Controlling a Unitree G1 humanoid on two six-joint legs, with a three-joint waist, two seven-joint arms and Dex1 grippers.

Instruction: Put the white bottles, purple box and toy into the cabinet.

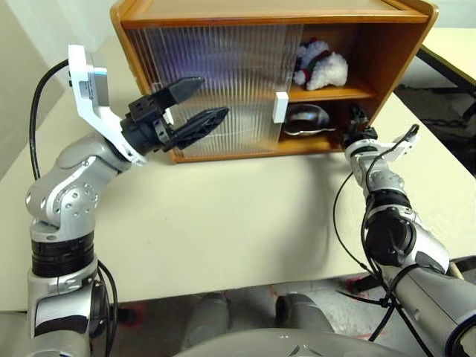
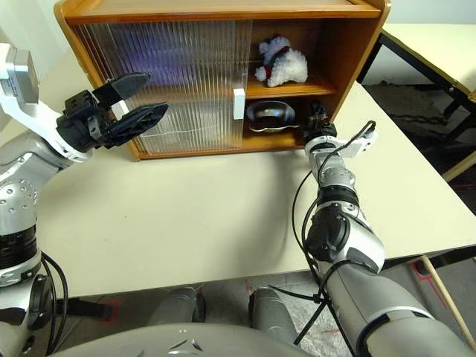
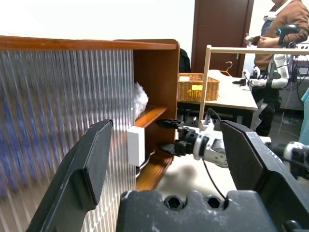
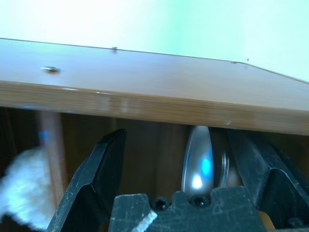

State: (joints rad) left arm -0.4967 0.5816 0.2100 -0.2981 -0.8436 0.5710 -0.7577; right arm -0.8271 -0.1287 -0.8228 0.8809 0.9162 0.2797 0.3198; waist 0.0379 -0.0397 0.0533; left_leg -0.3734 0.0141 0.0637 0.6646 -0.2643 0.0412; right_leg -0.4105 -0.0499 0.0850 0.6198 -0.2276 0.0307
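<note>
Cabinet (image 1: 245, 22), one: wooden, two shelves, standing at the far edge of the pale surface (image 1: 245, 223), its open front facing the robot. Ribbed translucent sliding door (image 1: 216, 89), drawn across the cabinet's left part; its white handle (image 1: 280, 107) sits at the door's right edge, leaving the right bay open.

Toy (image 1: 321, 65), one: fluffy white plush with red at its top, on the upper shelf of the open bay, lying with its long axis along the shelf, the coloured tip toward the door side.

Steel bowl (image 1: 306, 119), one: on the lower shelf of the open bay, directly under the toy, just right of the handle.

A bluish blur shows through the ribbed door in the cabinet's left part; what it is cannot be told.

Left hand (image 1: 195, 105), one: raised in front of the closed door, fingers spread apart, empty, pointing toward the handle.

Right hand (image 1: 358, 123), one: at the lower shelf's right end, just beside the bowl, fingers spread apart, holding nothing.
</note>
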